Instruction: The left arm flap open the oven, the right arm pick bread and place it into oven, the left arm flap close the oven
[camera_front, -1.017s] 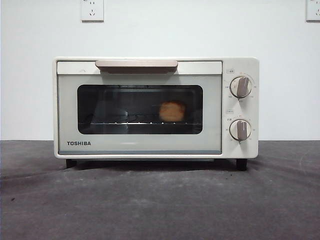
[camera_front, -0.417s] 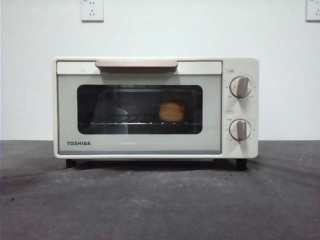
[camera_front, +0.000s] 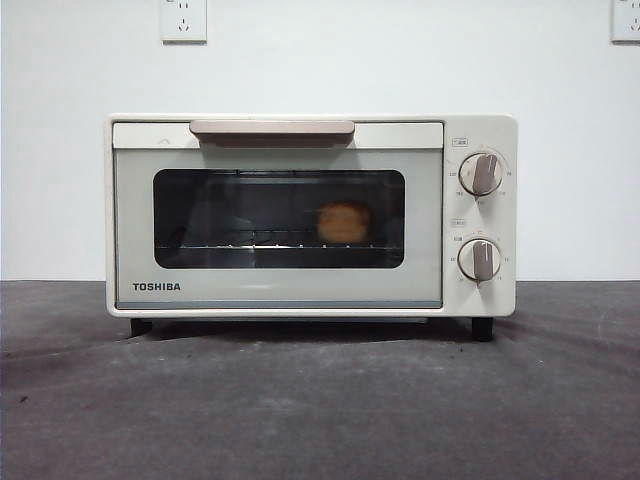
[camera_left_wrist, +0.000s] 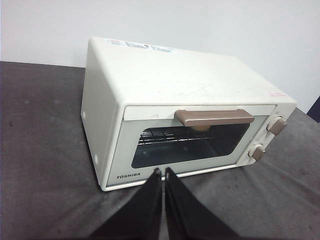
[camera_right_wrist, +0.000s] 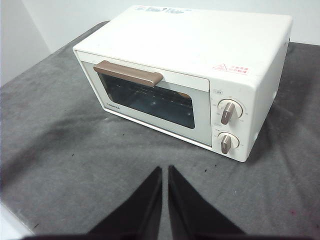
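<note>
Front view first: no arm shows up here at all, just the oven (camera_front: 310, 215) sitting square on the dark table cloth (camera_front: 320, 410) with its door fully shut. Through the dark glass window the bread (camera_front: 344, 222) is sitting on the wire rack (camera_front: 250, 244), a bit right of the window's middle. The beige handle (camera_front: 272, 129) runs along the top of the door, and the two knobs (camera_front: 481, 174) are stacked on the right panel. A white wall with a socket (camera_front: 184, 20) is behind it.

Left wrist view: the left gripper (camera_left_wrist: 163, 173) hangs above the cloth just in front of the oven (camera_left_wrist: 185, 100), jaws pressed nearly together with only a sliver between them, holding nothing. Their tips line up with the door's lower edge near the TOSHIBA lettering, not touching it.

Right wrist view: the right gripper (camera_right_wrist: 165, 171) is pulled back higher, well apart from the oven (camera_right_wrist: 190, 65), jaws also closed to a thin slit and empty. The bread (camera_right_wrist: 183, 95) is barely a brown sliver behind the glass from here.
</note>
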